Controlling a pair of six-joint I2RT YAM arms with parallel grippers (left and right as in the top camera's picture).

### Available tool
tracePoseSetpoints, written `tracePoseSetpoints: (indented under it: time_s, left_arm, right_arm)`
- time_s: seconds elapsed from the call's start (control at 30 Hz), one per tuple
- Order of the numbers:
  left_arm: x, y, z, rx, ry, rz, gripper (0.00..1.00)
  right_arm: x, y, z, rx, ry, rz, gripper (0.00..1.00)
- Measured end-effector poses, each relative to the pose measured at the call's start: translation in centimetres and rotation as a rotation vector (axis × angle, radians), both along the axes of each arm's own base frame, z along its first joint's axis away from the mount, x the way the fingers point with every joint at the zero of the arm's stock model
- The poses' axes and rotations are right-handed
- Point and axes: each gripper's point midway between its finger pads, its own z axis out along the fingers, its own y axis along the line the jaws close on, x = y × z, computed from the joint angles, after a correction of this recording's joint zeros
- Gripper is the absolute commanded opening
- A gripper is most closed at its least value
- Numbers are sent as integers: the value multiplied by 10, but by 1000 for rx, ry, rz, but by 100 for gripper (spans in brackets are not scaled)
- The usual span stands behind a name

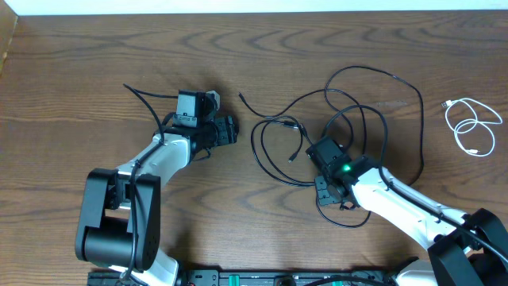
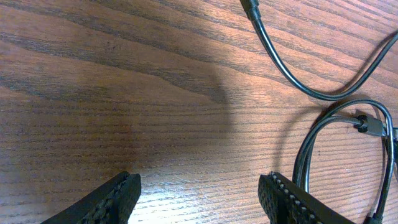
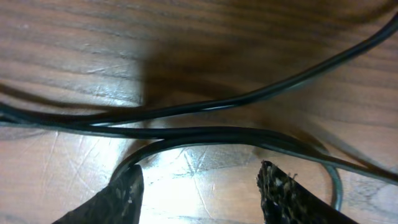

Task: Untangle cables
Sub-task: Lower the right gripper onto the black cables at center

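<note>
On the left, the left hand (image 2: 199, 183) hangs low over the bare wooden worktop (image 1: 79, 79), its fingers spread wide and holding nothing. Right of centre, the black cables (image 3: 205, 134) sprawl in loose, overlapping loops. The right hand (image 3: 200, 174) is down among them, its fingers apart and two strands running across just past the tips, unpinched. At the far right, the white cable (image 1: 475, 125) lies coiled by itself, well apart from the tangle.
</note>
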Motion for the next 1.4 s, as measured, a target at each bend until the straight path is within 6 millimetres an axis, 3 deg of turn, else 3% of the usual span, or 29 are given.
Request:
tracePoseSetpoints:
  time_s: [0.07,0.17,0.27,0.37,0.47,0.7,0.9,1.03,1.23,1.4]
  left_arm:
    - [0,0,0,0,0,0,67]
    - [0,0,0,0,0,0,67]
    - [0,0,0,0,0,0,67]
    - [0,0,0,0,1,0,67]
    - [0,0,0,0,1,0,67]
    - [0,0,0,0,1,0,67]
    - [0,0,0,0,1,0,67]
    - [-1,0,-1,1,5,0,67]
    - [-2,0,-1,1,8,0,67]
    - [-2,0,-1,1,8,0,67]
  right_arm:
    - [-2,-3,-2,-8,0,-14,79]
    - [-2,-6,-3,-24,-2,-3,82]
    - [-2,-6,-3,-30,2,42,73]
    - [-4,-8,-3,-50,12,93,58]
    - [-5,-9,-4,-59,17,132,57]
    - [-23,-20,0,-104,95,203,60]
    - [-12,-15,12,-81,41,217,68]
    - [1,-12,14,-59,-10,205,82]
    - [10,-16,8,-75,-63,198,78]
    - [7,-22,-4,-74,-78,185,86]
